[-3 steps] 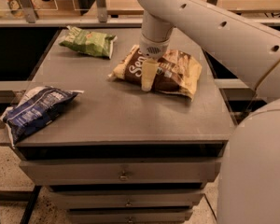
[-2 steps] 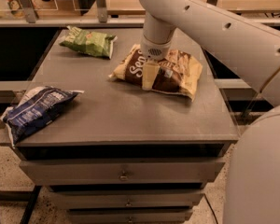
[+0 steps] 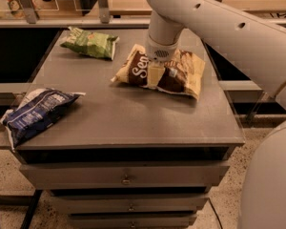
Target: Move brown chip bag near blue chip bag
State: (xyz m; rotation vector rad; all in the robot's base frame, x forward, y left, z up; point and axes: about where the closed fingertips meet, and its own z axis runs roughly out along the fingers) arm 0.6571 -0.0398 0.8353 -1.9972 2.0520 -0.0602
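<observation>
Table (image 3: 133, 123): bags (image 3: 35, 116), pincer (image 3: 155, 76) on brown bag (image 3: 183, 73)

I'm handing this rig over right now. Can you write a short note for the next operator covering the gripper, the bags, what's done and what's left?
Gripper: down on the middle of the brown chip bag. A firm hold on it is not confirmed.
Brown chip bag: lying flat on the right rear part of the table.
Blue chip bag: at the table's left front corner, partly over the edge.
Green bag: left rear, not part of the job.
Done: gripper is at the brown bag.
Left: the two bags lie far apart. Bring the brown bag over and set it beside the blue one.
</observation>
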